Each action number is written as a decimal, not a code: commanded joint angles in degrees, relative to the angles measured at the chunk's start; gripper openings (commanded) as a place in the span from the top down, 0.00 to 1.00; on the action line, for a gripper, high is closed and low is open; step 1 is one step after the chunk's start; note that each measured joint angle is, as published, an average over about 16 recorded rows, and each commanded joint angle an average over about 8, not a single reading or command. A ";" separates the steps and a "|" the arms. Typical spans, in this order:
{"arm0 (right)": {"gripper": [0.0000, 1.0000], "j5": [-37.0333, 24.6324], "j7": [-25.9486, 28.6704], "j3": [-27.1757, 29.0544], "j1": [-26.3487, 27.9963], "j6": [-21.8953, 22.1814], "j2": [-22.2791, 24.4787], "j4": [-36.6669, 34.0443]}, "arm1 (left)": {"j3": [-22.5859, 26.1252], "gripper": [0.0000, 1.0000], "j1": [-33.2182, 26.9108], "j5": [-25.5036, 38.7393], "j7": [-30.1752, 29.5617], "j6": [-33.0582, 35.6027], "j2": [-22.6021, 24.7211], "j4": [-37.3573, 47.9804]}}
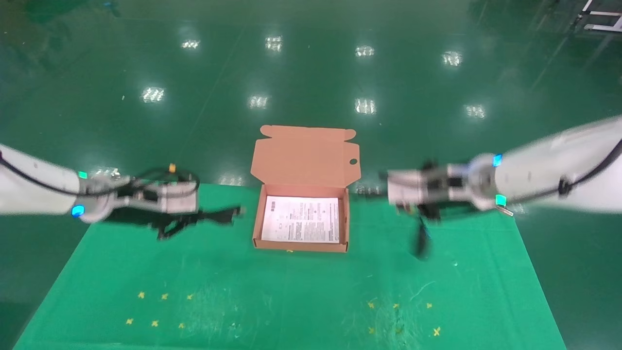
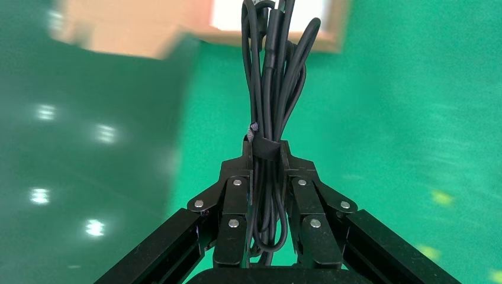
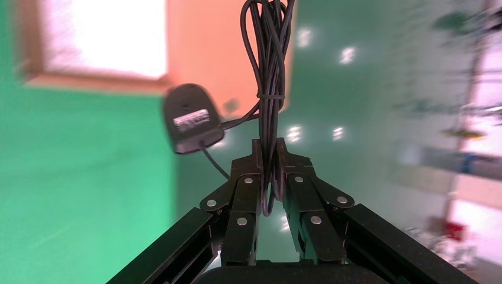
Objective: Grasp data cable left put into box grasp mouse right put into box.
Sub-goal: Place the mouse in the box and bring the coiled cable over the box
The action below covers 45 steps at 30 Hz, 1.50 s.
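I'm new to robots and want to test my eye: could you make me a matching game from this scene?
Things:
1. bundled black data cable
2. small black oval mouse
3. white printed sheet
4. orange-brown cardboard box

States:
a. lying flat inside the box
b. dangling by its cord from the right gripper
c. lid open, on the green table
d. clamped in the left gripper

Pairs: 1-d, 2-b, 3-a, 4-c
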 commanded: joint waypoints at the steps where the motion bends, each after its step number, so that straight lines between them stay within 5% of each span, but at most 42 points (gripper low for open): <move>1: 1.00 -0.72 0.13 0.67 1.58 1.33 -1.00 0.09 | -0.26 1.00 -0.34 0.15 -0.70 -1.21 -0.22 -2.10; 14: 1.00 4.99 -12.60 4.10 7.59 10.99 -13.57 -15.00 | -0.17 1.00 -2.01 4.53 -5.33 -9.06 1.64 -9.26; 24: 1.00 12.45 -23.15 4.61 10.24 12.60 -17.54 -21.14 | 0.40 1.00 -2.42 9.34 -7.84 -15.30 2.97 -11.88; 45: 1.00 16.05 -20.76 -1.15 3.76 13.90 -17.50 -21.20 | 2.16 1.00 0.14 16.12 -13.01 -15.46 -1.13 -11.25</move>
